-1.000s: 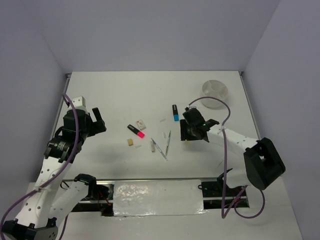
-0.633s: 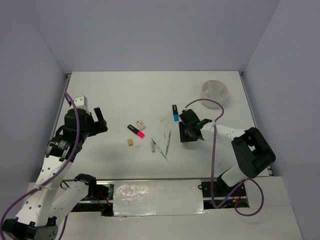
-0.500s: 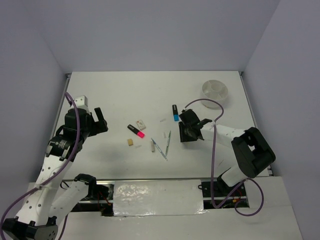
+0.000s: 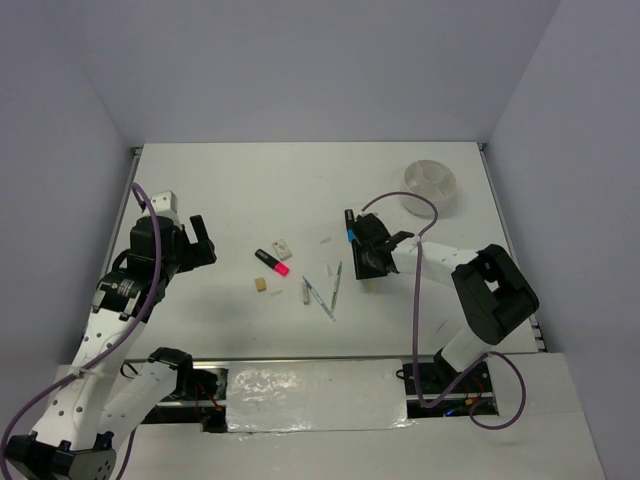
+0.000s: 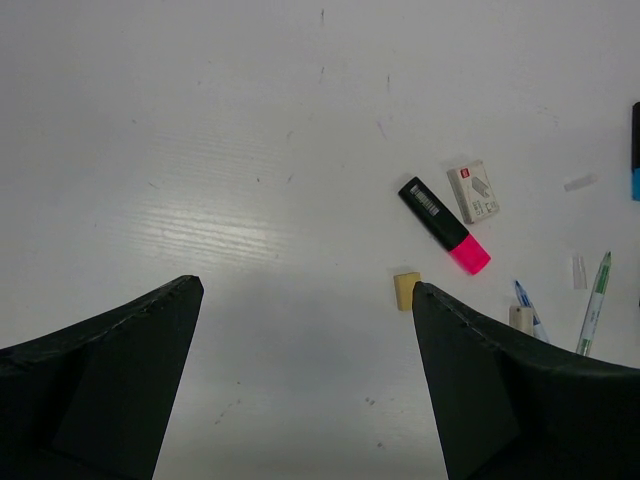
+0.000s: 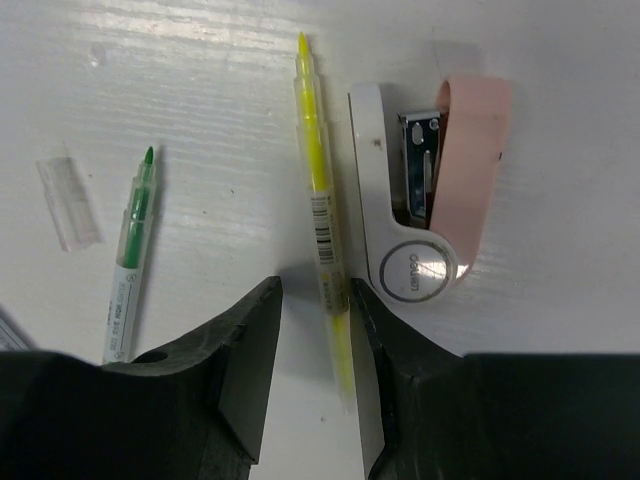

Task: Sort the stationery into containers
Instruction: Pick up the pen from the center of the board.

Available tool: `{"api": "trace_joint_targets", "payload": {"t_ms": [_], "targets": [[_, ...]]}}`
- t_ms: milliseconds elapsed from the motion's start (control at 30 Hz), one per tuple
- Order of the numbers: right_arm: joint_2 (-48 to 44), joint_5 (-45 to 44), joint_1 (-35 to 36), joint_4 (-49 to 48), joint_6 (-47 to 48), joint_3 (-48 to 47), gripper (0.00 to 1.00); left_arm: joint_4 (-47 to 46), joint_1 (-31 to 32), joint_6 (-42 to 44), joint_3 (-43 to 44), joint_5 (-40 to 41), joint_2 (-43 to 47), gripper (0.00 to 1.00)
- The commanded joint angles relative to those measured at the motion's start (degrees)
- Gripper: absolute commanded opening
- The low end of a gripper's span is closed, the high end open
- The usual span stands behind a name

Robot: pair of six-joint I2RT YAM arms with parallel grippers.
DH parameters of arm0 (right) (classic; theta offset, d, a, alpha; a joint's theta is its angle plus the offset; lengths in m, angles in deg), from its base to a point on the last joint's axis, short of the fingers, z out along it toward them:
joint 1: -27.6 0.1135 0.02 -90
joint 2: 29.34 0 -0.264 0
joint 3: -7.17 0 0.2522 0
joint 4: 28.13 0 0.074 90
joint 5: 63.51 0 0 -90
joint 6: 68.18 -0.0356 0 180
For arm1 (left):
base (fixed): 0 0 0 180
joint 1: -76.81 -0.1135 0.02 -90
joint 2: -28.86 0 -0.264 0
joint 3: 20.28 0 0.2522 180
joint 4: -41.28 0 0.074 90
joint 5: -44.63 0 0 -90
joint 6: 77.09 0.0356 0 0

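Yellow and thin, the yellow pen lies flat on the white table, and its lower half runs straight down the gap of the right gripper. The black fingers stand on either side of it, only a little apart. The right-hand finger looks to be against the barrel or just beside it, while a dark strip of table shows between the barrel and the left-hand finger. So the jaws straddle the pen without clearly pinching it. The tip of the pen points away from the wrist, well past the fingertips.

Just beside the pen on its right lies a pink-and-white stapler, almost parallel to it. On the other side, near the left-hand finger, lies a green pen, and beyond that a clear cap.

From above, a blue highlighter sits just behind the right gripper. The round white bowl stands well apart, near the far right corner of the table.

Towards the middle of the table lie a pink highlighter, a small white printed box close behind it, and a tan eraser in front.

The left gripper hangs above bare table to the left of these, its jaws spread wide with nothing between them.
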Motion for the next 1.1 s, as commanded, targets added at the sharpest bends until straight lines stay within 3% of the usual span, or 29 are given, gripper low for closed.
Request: {"api": "trace_joint_targets", "payload": {"t_ms": [0,233,467,600,800,1000,1067], "targets": [[2.22,-1.22,0.7,-0.35,0.33,-3.29,0.41,-2.29,0.19,0.51,0.11,-0.49,0.02,0.99],[6.44,-1.05,0.7,0.44,1.03,-6.46,0.4,-2.21,0.19,0.6,0.19,-0.49,-0.15,0.99],[8.56,-0.61,1.13,0.71,1.47,-7.95,0.25,-2.38,0.19,0.6,0.11,-0.75,-0.24,0.99],[7.95,1.4,1.22,0.71,1.82,-7.87,0.0,-2.29,0.19,0.51,0.11,-0.66,-0.15,0.99],[-3.2,3.78,1.22,1.85,2.88,-7.16,0.0,-2.38,0.19,0.42,0.89,-3.03,-3.57,0.99],[-25.52,6.24,1.13,4.13,1.56,-3.92,0.0,-6.06,1.49,-10.62,5.81,-8.92,-10.16,0.99],[-31.33,5.29,1.05,7.46,1.47,-3.82,0.0,-8.0,4.91,-14.59,7.13,-4.99,-12.18,0.99]]}}
